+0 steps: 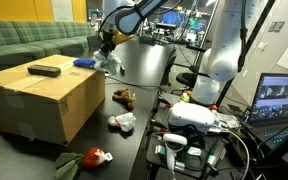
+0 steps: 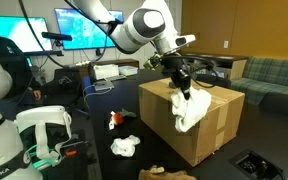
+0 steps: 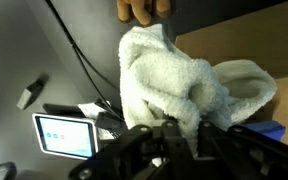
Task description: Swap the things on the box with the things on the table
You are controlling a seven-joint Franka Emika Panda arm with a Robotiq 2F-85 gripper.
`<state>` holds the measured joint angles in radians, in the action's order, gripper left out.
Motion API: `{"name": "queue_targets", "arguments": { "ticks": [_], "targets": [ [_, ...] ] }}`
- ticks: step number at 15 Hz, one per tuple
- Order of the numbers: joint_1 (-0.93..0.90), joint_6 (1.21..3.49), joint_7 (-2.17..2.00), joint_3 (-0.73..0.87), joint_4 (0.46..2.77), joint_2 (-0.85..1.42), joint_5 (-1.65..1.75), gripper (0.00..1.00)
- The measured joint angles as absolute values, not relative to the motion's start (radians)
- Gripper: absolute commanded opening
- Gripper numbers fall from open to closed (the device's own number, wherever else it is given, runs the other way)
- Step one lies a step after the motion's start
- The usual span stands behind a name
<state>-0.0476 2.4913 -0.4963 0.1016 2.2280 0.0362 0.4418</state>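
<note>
My gripper (image 1: 106, 50) is shut on a white fluffy towel (image 1: 110, 63) and holds it in the air at the cardboard box's (image 1: 39, 100) edge. In an exterior view the towel (image 2: 191, 108) hangs from the gripper (image 2: 181, 82) against the box's (image 2: 209, 135) near corner. In the wrist view the towel (image 3: 184, 80) fills the middle, pinched between the fingers (image 3: 174, 140). On the box lie a black flat object (image 1: 44, 70) and a blue object (image 1: 84, 62). On the dark table lie a brown toy (image 1: 122, 97), a white and red item (image 1: 122, 122) and a green and red plush (image 1: 89, 158).
A white robot base (image 1: 224, 50) and headset gear (image 1: 194, 118) stand beside the table. A laptop (image 1: 282, 100) is at the edge. A small screen device (image 3: 64, 135) and cables lie below the gripper. A person (image 2: 2, 50) stands by monitors.
</note>
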Motion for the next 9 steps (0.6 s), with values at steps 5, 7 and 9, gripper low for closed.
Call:
{"name": "queue_targets", "arguments": {
  "ticks": [5,7,9],
  "targets": [
    [0.005,2.475,-0.590,0.092,2.329,-0.084,0.469,0.04],
    [0.021,2.469,-0.614,0.076,2.350,-0.116,0.472,0.04],
    [0.031,2.465,-0.629,0.053,2.363,-0.141,0.472,0.04]
  ]
}}
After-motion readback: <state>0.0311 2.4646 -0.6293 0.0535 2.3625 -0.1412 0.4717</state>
